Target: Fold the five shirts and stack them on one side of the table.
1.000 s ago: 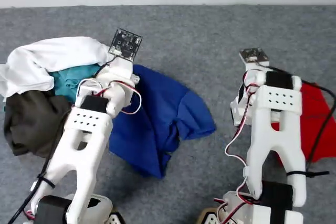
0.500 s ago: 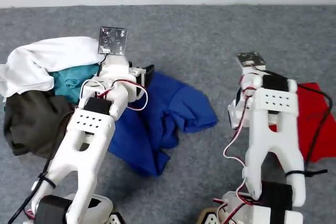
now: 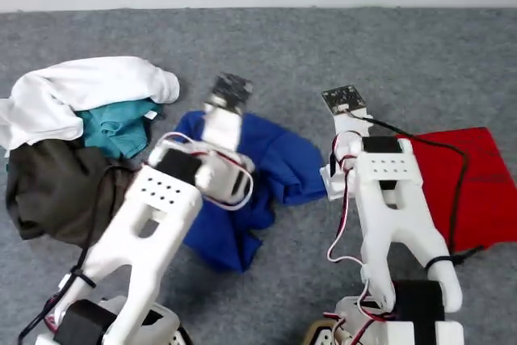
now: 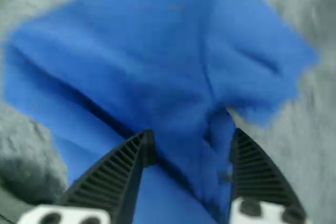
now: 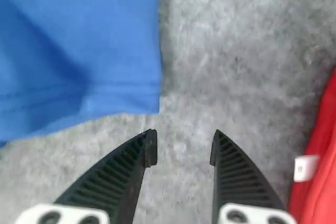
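A crumpled blue shirt (image 3: 283, 159) lies in the middle of the grey table. My left arm (image 3: 178, 199) leans over it. In the left wrist view my left gripper (image 4: 191, 132) hangs open just above the blue shirt (image 4: 157, 61), with nothing between its fingers. My right arm (image 3: 388, 191) stands beside the shirt's right edge. My right gripper (image 5: 184, 135) is open over bare table, next to the blue shirt's hem (image 5: 79, 51). A flat red shirt (image 3: 460, 183) lies at the right; its edge (image 5: 320, 171) shows beside the right gripper.
A pile at the left holds a white shirt (image 3: 81, 90), a teal shirt (image 3: 113, 127) and a dark olive shirt (image 3: 48, 187). The grey table (image 3: 323, 46) runs bare along the back up to a pale wall.
My left arm has swung right from the pile's edge to over the blue shirt. My right arm has moved left toward the blue shirt's edge, uncovering more of the red shirt.
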Tool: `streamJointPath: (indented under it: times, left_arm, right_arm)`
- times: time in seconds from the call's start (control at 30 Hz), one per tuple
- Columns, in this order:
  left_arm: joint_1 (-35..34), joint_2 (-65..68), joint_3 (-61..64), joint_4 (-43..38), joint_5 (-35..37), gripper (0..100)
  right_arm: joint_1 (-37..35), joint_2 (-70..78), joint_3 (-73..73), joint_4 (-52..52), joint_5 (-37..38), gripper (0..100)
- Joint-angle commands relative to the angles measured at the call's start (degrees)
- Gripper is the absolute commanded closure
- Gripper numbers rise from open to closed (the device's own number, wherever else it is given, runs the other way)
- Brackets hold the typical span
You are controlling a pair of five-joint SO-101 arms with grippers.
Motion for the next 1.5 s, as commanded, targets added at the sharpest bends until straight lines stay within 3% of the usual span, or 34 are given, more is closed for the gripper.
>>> streamJointPath:
  times: [0.0,0.2,0.4,0.53,0.7,0.87,1.17,1.47]
  left_arm:
    - [2.9,-0.9,-2.2,4.2,-2.6,77]
    - [3.2,-0.9,-2.2,4.7,-2.5,77]
    - [3.0,-0.9,-2.1,4.7,-2.5,77]
    - [2.9,-0.9,-2.1,4.7,-2.5,77]
    - [3.0,-0.9,-2.1,4.7,-2.5,77]
    - [3.0,-0.9,-2.0,4.8,-2.5,77]
    - [3.0,-1.0,-3.6,7.8,-2.7,77]
    - [3.2,-0.9,-8.1,17.7,-2.9,77]
  right_arm:
    - [-0.2,-0.3,0.7,-4.3,-1.2,82.2]
    - [-1.3,11.8,-4.1,-7.6,-7.7,82.2]
    - [-9.0,21.1,-14.9,0.0,-7.7,82.2]
    - [-10.5,24.7,-17.4,-0.1,-7.7,82.3]
    - [-9.5,27.2,-17.4,-3.6,-7.6,84.2]
    - [-9.8,27.5,-17.3,-5.5,-0.7,99.4]
    - [-9.2,25.8,-17.3,-5.1,4.0,98.9]
    - [1.6,10.4,-17.0,0.9,4.5,98.9]
